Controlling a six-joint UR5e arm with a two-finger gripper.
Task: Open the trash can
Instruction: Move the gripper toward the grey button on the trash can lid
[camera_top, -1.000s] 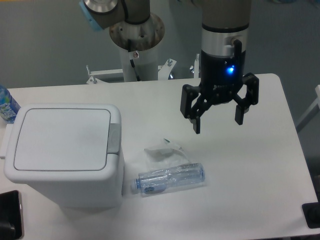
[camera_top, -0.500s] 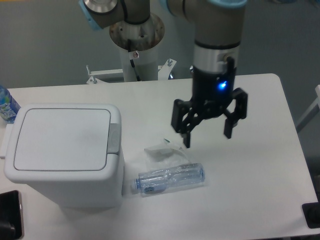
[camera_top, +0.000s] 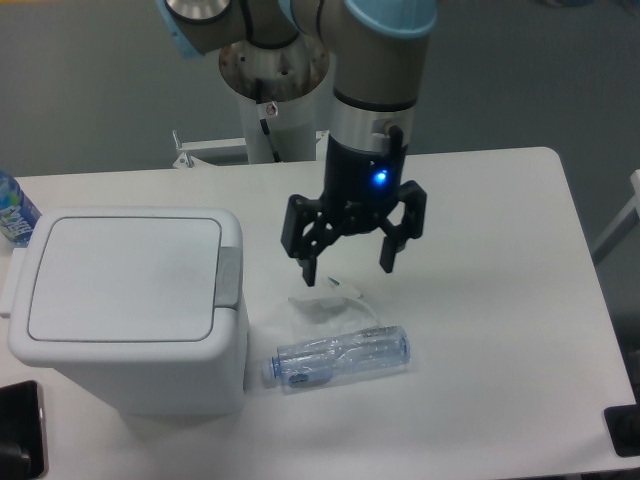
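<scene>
The gripper (camera_top: 348, 262) is hanging above the table (camera_top: 500, 330) with its fingers spread apart and holding nothing, to the right of the trash can (camera_top: 130, 310). The trash can is sitting at the near left of the table, lid down, its grey button (camera_top: 229, 277) facing right toward the gripper, likely so it can be pressed. A clear bottle (camera_top: 340, 357) and crumpled wrapper (camera_top: 325, 303) are lying just below the gripper, narrowing the low path; higher up, the way to the button is looking open.

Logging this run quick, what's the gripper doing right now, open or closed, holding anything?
Gripper: open, holding nothing, above the table beside the trash can.
</scene>
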